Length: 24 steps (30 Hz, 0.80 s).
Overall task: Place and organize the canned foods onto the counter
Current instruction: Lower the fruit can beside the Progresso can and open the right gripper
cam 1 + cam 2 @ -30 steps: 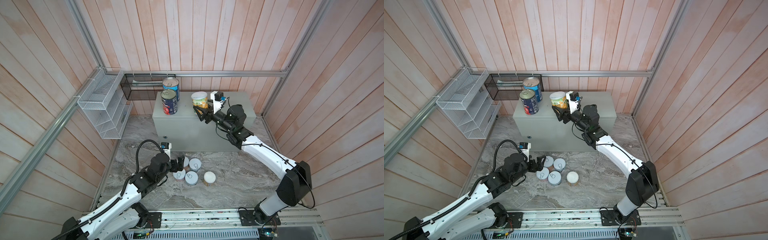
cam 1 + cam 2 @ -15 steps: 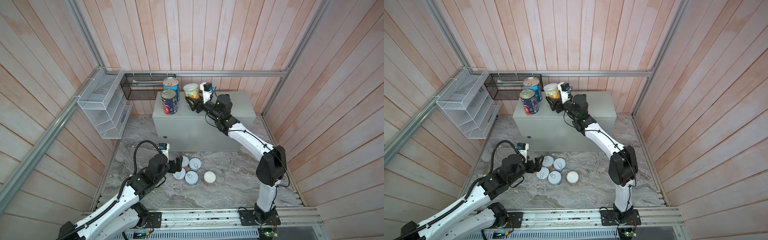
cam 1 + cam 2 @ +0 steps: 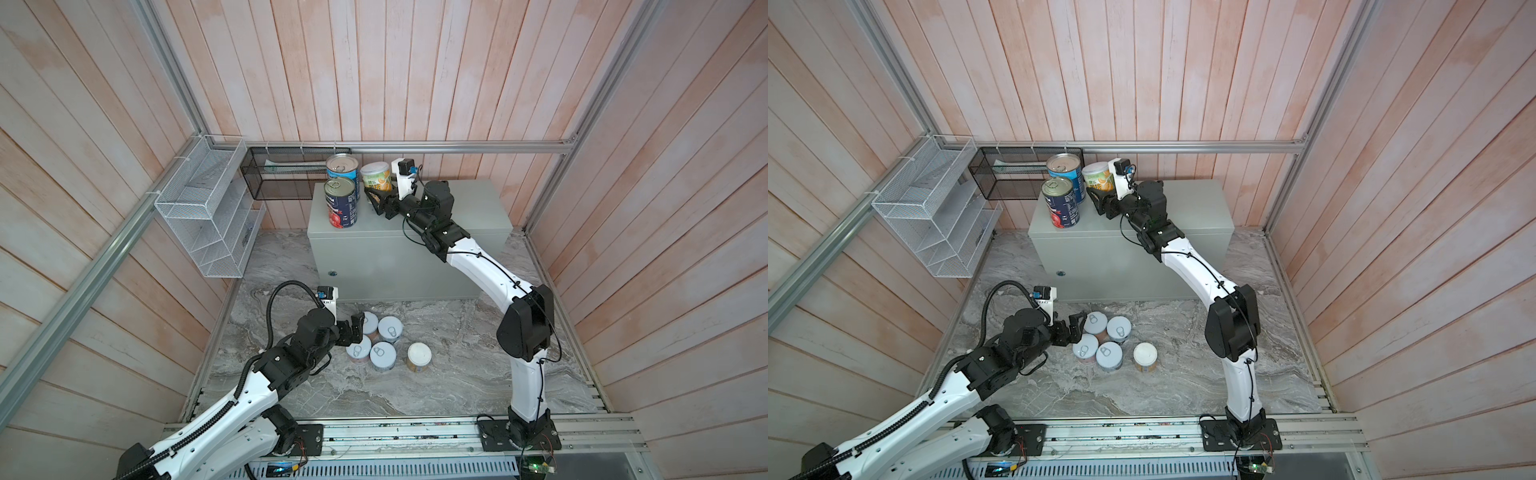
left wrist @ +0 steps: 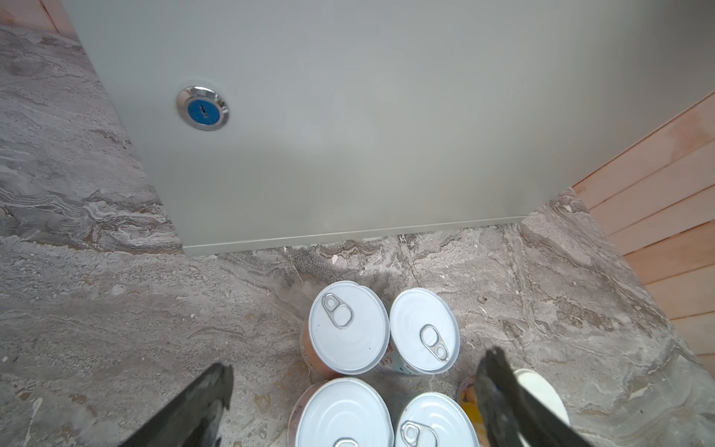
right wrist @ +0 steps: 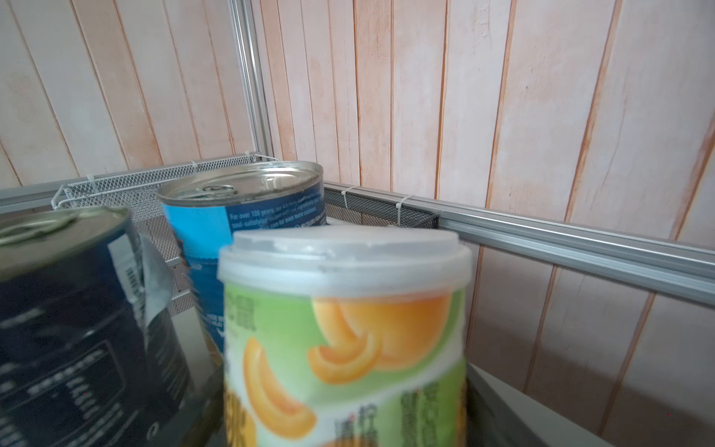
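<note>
Cans on the worktop (image 3: 465,208) number three of eight, so the job looks under half done. The navy can (image 3: 340,203) and the light-blue can (image 3: 341,166) stand at its left end in both top views. The green-labelled white-lidded can (image 3: 375,176) is just beside them with the right tool (image 3: 376,200) closed around its lower body; whether it rests on the top I cannot tell. Five wait on the marble floor (image 3: 436,390): four short pull-tab cans (image 3: 382,353) clustered close together, and a second white-lidded can (image 3: 419,355) just beside them. The left tool (image 3: 351,330) hovers wide open at that cluster, holding nothing.
</note>
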Tool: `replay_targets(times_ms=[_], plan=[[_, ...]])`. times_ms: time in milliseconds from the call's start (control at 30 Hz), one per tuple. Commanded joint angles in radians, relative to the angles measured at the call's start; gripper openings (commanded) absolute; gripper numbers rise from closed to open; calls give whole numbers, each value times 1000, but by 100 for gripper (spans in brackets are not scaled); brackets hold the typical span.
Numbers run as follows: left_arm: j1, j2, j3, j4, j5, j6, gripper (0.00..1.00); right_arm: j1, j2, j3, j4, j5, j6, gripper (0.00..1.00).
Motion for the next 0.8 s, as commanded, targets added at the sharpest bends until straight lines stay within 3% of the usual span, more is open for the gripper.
replay_targets(times_ms=[0,233,400,767], plan=[[6,-3,12,-19,-16,-3,100,-13,16,75,52,0,-3,76],[5,5,22,-17,-3,-13,100,-13,-16,49,37,3,0,90],[6,17,25,-14,10,-23,100,-13,-75,-18,41,6,-4,91],[6,38,23,0,60,-35,100,-24,-319,-338,149,17,-20,92]])
